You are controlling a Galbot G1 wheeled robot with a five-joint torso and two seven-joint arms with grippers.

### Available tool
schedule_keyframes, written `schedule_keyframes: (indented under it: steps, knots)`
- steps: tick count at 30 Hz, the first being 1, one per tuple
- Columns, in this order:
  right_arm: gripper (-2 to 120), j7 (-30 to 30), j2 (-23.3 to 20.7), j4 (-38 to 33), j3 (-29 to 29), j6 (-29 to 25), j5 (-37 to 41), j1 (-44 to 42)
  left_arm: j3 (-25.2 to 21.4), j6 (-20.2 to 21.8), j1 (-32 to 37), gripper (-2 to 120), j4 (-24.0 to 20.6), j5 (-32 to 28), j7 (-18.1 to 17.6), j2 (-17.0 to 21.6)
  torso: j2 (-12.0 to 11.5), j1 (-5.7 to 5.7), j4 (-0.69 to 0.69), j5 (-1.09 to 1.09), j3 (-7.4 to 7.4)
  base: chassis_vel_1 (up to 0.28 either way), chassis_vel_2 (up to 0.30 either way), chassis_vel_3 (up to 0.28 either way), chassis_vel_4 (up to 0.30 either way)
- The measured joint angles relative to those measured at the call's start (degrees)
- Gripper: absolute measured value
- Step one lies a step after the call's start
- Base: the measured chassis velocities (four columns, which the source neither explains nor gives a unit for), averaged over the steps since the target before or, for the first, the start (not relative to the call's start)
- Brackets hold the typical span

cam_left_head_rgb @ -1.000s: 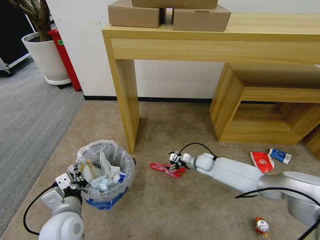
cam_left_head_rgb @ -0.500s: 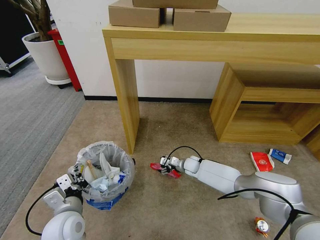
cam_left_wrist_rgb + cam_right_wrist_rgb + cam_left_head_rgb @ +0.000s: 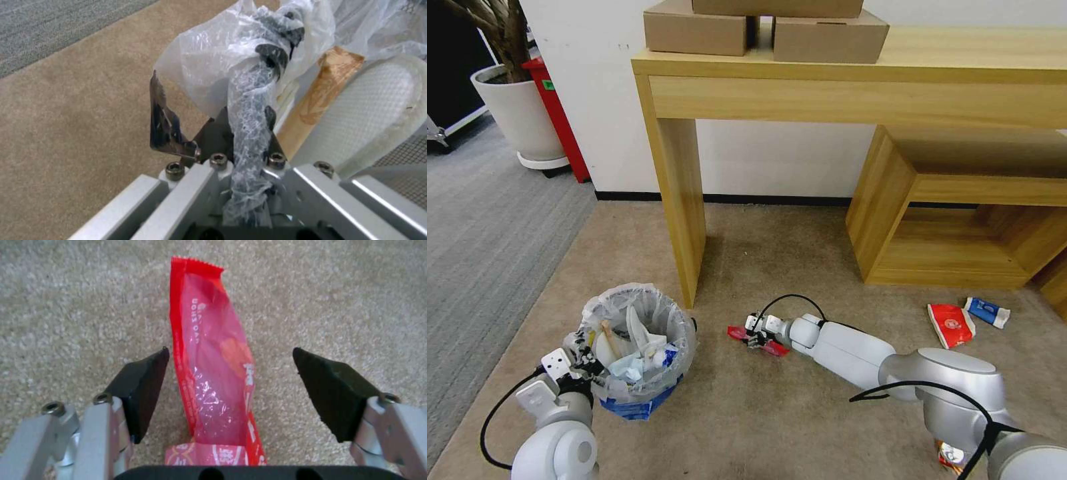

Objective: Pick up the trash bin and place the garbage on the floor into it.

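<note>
Red wrapper (image 3: 213, 366) between spread right gripper (image 3: 229, 386) fingers (image 3: 142, 386), lower end hidden

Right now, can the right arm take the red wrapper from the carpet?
Probably yes: the right tool is open, one pad on each side of the red wrapper, which lies flat on the carpet with nothing between.

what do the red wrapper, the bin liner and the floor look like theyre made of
The red wrapper looks like thin glossy plastic film: partly see-through, shiny creases, a zigzag-cut end. The liner of the trash bin looks like thin clear plastic, crinkled and bunched. The floor looks like beige short-pile carpet with a nubby, matte texture.
</note>
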State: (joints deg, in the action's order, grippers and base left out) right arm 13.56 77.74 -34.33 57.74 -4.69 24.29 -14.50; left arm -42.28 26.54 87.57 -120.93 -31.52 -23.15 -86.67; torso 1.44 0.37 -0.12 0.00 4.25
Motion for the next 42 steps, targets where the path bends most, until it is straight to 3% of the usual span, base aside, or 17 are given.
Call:
schedule_keyframes:
  steps: [11, 18, 28, 30, 35, 42]
  knots:
    - [61, -0.7, 1.5, 2.4, -1.0, -0.8, -1.1, -1.9, 0.1, -0.1, 0.0, 0, 0.1, 0.0, 0.0, 0.0, 0.0, 0.0, 0.0, 0.0, 0.0, 0.0, 0.0, 0.0, 0.0]
    - [34, -1.1, 2.0, 3.1, -1.5, -1.3, -1.6, -2.7, 0.2, -0.4, 0.2, 0, 0.2, 0.1, 0.0, -0.2, 0.0, 0.0, 0.0, 0.0, 0.0, 0.0, 0.0, 0.0, 0.0]
    - [15, -1.1, 2.7, 4.6, -2.5, -2.6, -2.5, -3.1, 0.3, -0.8, 0.3, 0, 0.4, 0.2, 0.0, -0.4, 0.0, 0.0, 0.0, 0.0, 0.0, 0.0, 0.0, 0.0, 0.0]
    - [5, -1.1, 2.6, 4.5, -2.9, -2.8, -2.6, -3.3, 0.3, -0.8, 0.1, 0, 0.5, 0.3, 0.0, -0.4, 0.0, 0.0, 0.0, 0.0, 0.0, 0.0, 0.0, 0.0, 0.0]
    - [0, -1.2, 2.2, 4.0, -3.8, -3.0, -2.6, -3.7, 0.5, -0.9, 0.0, 0, 0.6, 0.3, 0.0, -0.6, 0.0, 0.0, 0.0, 0.0, 0.0, 0.0, 0.0, 0.0, 0.0]
    - [0, -1.9, -1.7, -3.0, -5.3, -2.8, 0.5, -4.3, 0.7, -0.9, -0.5, 0, 1.4, 0.5, 0.0, -0.6, 0.0, 0.0, 0.0, 0.01, 0.0, 0.0, 0.0, 0.0, 0.0]
